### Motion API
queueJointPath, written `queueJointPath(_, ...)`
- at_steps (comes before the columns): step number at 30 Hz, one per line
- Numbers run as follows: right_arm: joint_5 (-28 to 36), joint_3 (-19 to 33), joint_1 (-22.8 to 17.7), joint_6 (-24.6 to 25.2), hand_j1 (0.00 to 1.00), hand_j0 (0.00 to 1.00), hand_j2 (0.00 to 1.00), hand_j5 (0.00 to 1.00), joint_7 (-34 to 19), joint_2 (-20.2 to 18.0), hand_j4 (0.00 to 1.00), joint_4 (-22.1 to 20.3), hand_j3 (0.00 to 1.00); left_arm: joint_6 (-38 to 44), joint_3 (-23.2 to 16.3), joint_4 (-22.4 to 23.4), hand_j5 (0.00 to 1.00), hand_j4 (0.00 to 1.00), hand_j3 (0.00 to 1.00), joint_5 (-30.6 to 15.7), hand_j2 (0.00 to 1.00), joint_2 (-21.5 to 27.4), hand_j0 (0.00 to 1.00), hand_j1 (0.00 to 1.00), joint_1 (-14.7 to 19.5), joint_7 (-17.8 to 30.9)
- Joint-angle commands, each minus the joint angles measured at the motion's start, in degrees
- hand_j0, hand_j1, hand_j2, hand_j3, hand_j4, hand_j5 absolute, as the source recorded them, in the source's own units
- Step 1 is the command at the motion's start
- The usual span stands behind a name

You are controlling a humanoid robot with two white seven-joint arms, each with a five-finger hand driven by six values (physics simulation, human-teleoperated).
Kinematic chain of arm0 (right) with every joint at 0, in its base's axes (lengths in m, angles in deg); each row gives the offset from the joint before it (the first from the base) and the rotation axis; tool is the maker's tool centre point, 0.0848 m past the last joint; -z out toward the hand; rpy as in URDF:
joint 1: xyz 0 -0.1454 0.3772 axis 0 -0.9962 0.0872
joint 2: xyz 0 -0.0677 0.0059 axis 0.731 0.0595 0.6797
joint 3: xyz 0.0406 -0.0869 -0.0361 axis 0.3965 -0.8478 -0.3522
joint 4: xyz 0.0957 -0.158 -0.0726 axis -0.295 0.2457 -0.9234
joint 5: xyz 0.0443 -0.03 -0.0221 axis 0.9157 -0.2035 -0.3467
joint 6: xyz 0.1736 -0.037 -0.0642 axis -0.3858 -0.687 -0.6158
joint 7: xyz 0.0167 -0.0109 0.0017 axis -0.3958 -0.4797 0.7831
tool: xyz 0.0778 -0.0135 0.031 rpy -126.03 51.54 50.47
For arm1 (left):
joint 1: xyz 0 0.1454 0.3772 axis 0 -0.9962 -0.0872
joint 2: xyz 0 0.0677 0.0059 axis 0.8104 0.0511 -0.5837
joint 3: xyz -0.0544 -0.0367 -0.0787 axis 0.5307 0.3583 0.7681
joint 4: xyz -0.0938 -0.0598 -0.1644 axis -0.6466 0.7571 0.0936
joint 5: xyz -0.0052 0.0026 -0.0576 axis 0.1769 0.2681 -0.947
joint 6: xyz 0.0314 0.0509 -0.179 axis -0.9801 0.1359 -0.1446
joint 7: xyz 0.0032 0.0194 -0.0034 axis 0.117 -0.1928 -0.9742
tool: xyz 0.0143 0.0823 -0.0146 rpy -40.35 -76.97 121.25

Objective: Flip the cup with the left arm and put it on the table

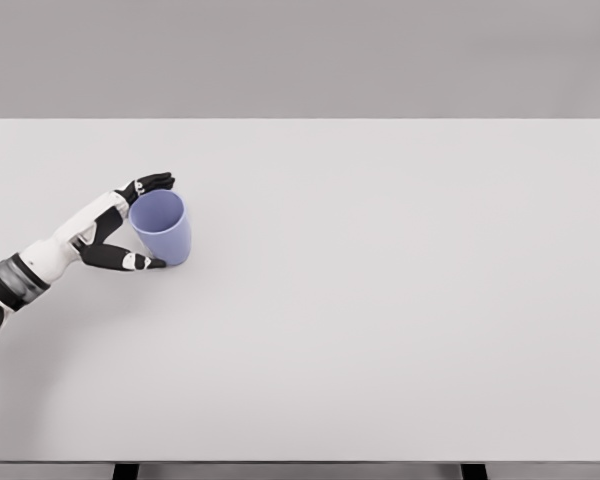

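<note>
A humanoid robot's left hand (pixel 120 225) wraps a lavender-blue plastic cup (pixel 162 227) on a white table (pixel 380 300), dark fingers (pixel 155 182) curling over the far rim and the thumb (pixel 130 260) pressed against the near side. The cup sits between them, just right of the palm, its open mouth tilted toward the camera.

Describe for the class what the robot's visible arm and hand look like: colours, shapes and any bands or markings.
Only the left arm shows. It is built of smooth, rounded white segments, with a dark grey ribbed band near its lower end. The left hand has a white back and slim, jointed black fingers. No cables or lettering can be made out.
</note>
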Motion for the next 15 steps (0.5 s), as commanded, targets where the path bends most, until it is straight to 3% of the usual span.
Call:
queueJointPath(1,0.01,0.0,0.0,0.0,1.0,1.0,1.0,1.0,-0.01,0.0,1.0,0.0,1.0,-0.04,0.19,-0.04,1.0,1.0,1.0,0.05,1.0,-0.02,1.0,1.0,0.0,0.03)
queueJointPath(15,0.01,0.0,0.0,0.0,1.0,1.0,1.0,1.0,-0.01,0.0,1.0,0.0,1.0,-0.04,1.86,-1.18,1.0,1.0,1.0,-0.13,1.0,0.51,1.0,1.0,1.05,0.03)
